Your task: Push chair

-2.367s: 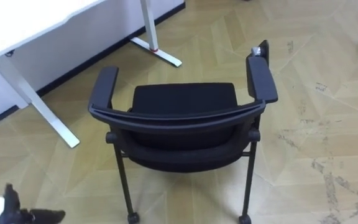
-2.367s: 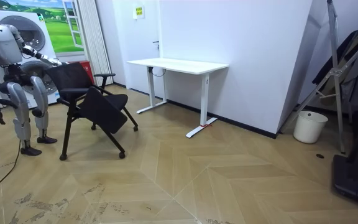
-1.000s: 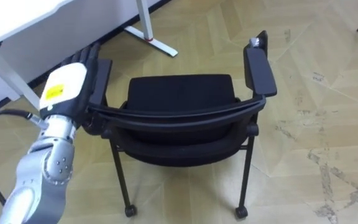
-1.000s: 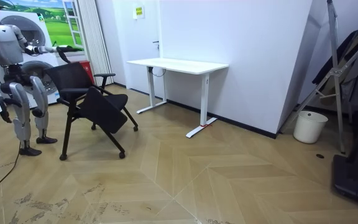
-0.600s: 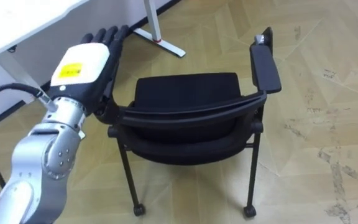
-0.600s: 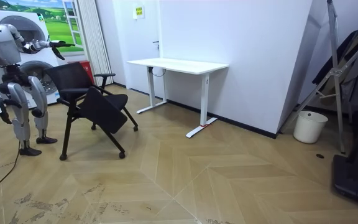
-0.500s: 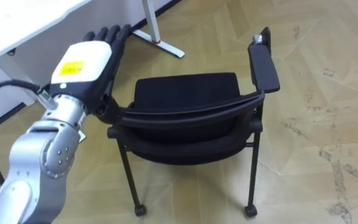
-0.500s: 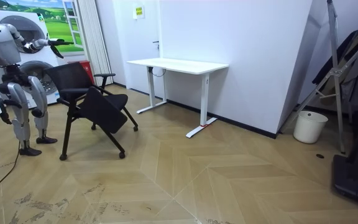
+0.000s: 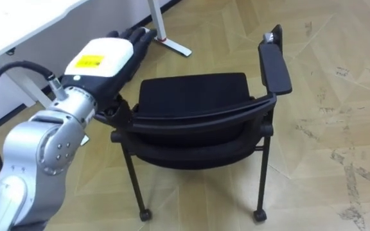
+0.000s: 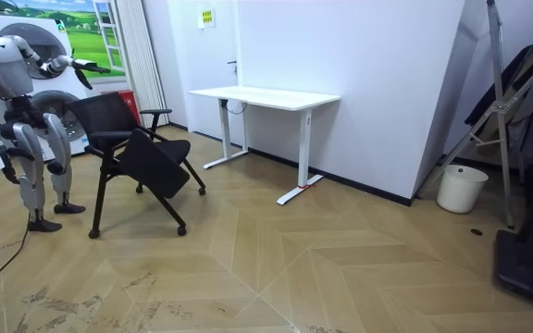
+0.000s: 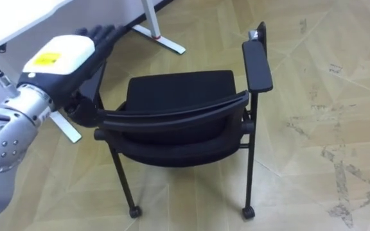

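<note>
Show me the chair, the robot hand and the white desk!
chair point(image 9: 194, 96): left eye view, seat.
left robot hand point(image 9: 101, 61): left eye view, back of the hand.
white desk point(image 10: 266, 95): room view, tabletop.

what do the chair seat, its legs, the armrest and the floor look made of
Chair seat: matte black, no shine, probably fabric or mesh upholstery.
Chair legs: thin black tubes, likely painted metal.
Armrest: smooth black with a slight sheen, looks like hard plastic.
Floor: pale wood-grain planks in a herringbone pattern, scuffed; wood or laminate, cannot tell.
</note>
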